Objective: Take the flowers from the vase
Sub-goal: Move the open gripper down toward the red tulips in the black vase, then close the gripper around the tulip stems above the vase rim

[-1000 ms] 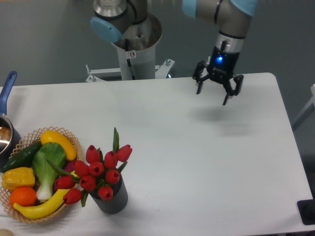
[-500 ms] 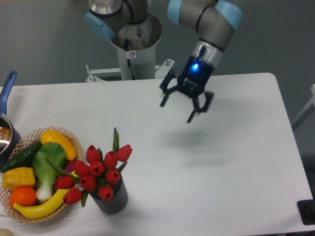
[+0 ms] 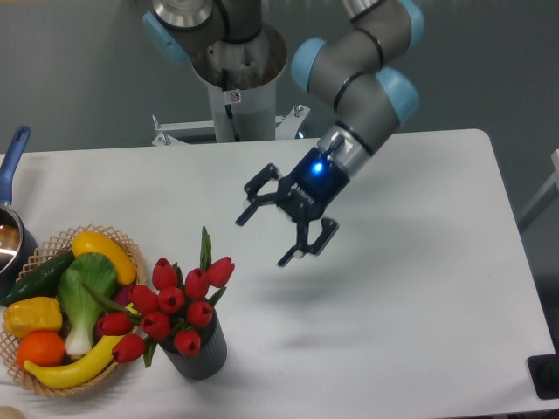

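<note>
One gripper (image 3: pixel 272 236), jaws spread wide and holding nothing, hung above the table right of and beyond the flowers (image 3: pixel 170 305). Flowers stood upright in the vase (image 3: pixel 199 351), near-left, beside the basket (image 3: pixel 52 388); stems ran vertically.

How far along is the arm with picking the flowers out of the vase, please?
Nothing is picked up: the flowers stand in the vase beside the basket. In hand is the approach: the gripper is open and empty, tilted toward the bunch, in the air up and to the right of it, not touching. Left: reaching the tulips, closing on them and lifting them out.
</note>
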`<state>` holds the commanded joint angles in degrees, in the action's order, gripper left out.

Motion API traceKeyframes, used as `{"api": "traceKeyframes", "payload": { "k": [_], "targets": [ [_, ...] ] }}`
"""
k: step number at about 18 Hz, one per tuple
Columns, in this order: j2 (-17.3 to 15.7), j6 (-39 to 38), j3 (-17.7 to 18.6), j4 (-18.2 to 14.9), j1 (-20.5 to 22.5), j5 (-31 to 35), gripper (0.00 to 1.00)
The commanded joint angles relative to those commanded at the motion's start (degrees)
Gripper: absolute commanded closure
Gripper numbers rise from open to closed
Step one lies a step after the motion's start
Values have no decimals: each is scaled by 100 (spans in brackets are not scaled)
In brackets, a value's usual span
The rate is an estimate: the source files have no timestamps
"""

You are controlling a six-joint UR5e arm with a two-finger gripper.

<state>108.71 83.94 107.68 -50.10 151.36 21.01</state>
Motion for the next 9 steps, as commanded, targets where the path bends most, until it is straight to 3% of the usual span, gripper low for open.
{"api": "traceKeyframes", "payload": {
  "k": [9],
  "targets": [
    [818, -175, -924, 123, -537, -97, 0]
  ]
}}
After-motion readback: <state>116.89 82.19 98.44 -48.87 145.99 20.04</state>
